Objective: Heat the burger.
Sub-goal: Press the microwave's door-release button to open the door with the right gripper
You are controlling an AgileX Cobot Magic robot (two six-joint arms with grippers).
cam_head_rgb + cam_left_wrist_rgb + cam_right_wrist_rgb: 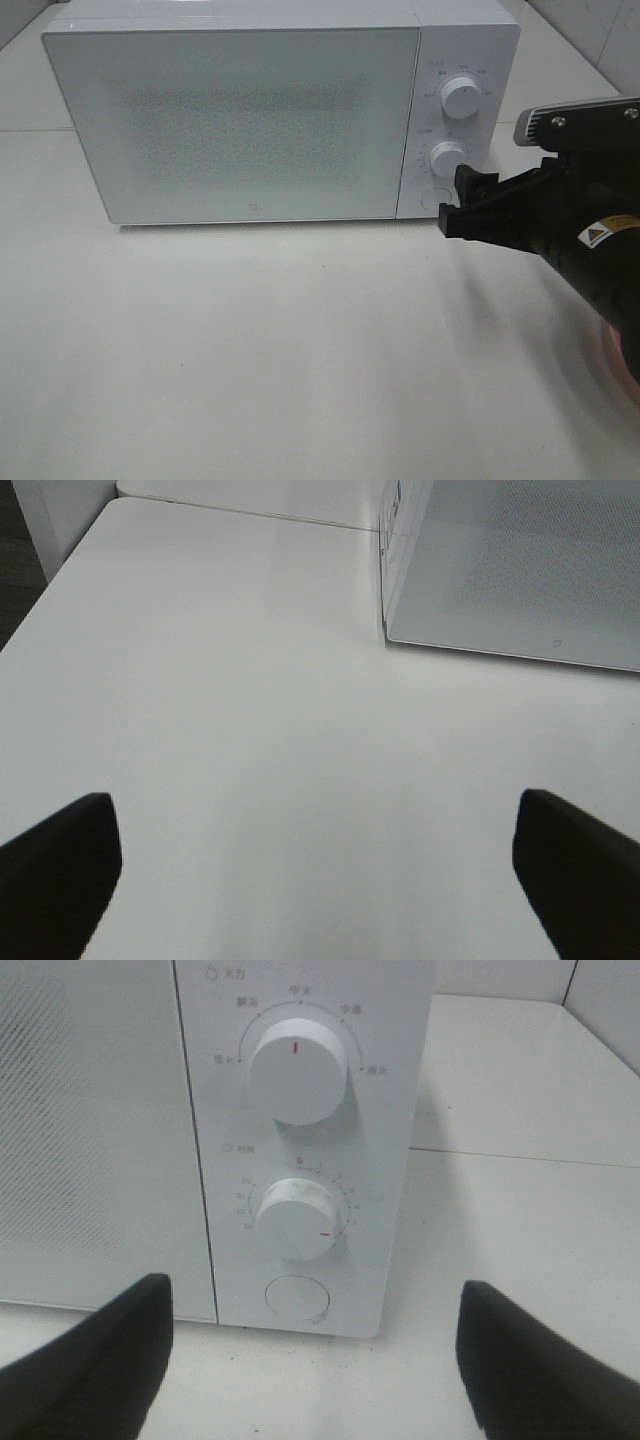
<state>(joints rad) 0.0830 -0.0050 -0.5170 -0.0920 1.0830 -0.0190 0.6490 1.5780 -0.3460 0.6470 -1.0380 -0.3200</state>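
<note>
- The counter point(250, 350) is a smooth, matte white slab. It fills most of the high view, and its far corner on the right meets a pale tiled wall point(605, 35).
- The microwave point(250, 120) is a white box with rounded edges, and its door is shut. The door panel is frosted with a fine dot mesh, so the inside can't be made out.
- The burger shows in no view. Whether it sits behind that door, I cannot tell.
- The right arm is black with a yellow warning label and is cut off by the frame edge. Its right claw point(455, 200) hangs just in front of the control panel, released, fingers spread with nothing between them.
- The left claw point(312, 810) shows only as two dark, blunt fingertips, spread wide over bare counter near the microwave's left front corner — holding nothing.
- A blurred pink sliver of plate point(612, 365) peeks from under the right arm, mostly hidden.
- The upper knob point(297, 1068) is a smooth white cylinder with a red tick at its top.
- The lower knob point(298, 1218) looks scuffed — the small print around it is too fine to read.
- A round button point(297, 1298) lies flush below the knobs.
</note>
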